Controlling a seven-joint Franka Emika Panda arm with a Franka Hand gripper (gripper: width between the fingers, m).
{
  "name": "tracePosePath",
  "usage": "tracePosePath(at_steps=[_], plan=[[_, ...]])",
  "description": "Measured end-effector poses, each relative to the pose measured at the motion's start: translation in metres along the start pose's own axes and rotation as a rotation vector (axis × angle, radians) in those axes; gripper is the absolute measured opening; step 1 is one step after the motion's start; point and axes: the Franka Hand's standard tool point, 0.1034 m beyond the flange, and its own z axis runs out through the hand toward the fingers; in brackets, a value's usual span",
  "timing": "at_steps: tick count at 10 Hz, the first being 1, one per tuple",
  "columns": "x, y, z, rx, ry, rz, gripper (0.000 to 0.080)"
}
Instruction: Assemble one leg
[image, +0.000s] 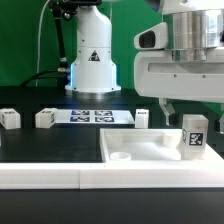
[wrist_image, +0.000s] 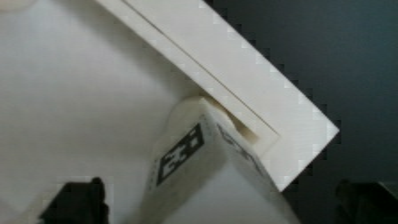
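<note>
Your pincer (image: 183, 106) hangs at the exterior view's right, its grey fingers (image: 166, 105) pointing down just above the small white plastic leg post (image: 193, 135) with a black-and-white square tag on its side. In the wrist view the two dark fingertips (wrist_image: 75, 201) sit well apart at either side of the leg post, so your pincer is released and grips nothing.

That leg post stands upright on the large flat white panel (image: 140, 141), near the panel's corner at the exterior view's right. The wrist view shows the same leg post (wrist_image: 199, 150) close up, pressed into the angle where the panel (wrist_image: 71, 110) meets its raised rim; whether it is seated in a socket you cannot tell. A round socket (image: 120, 156) shows in the panel toward its other end.

Beyond the panel, along the far part of the black tabletop (image: 50, 140), you have three more white tagged posts: one (image: 9, 119) toward the exterior view's left edge, one (image: 45, 119) beside it, and one (image: 142, 119) just behind the panel. The thin flat marker board (image: 93, 116) lies between the latter two. The white robot base (image: 92, 60) rises behind it.
</note>
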Motion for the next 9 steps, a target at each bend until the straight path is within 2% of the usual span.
tracePosePath(at_steps=[4,6,9], plan=[[0.0059,-0.0017,-0.0035,-0.044,0.009,-0.357,0.0649],[0.0087,0.0000,-0.0042,-0.045,0.007,-0.468,0.0649],[0.0088,0.0000,-0.0042,-0.045,0.008,-0.468,0.0649]])
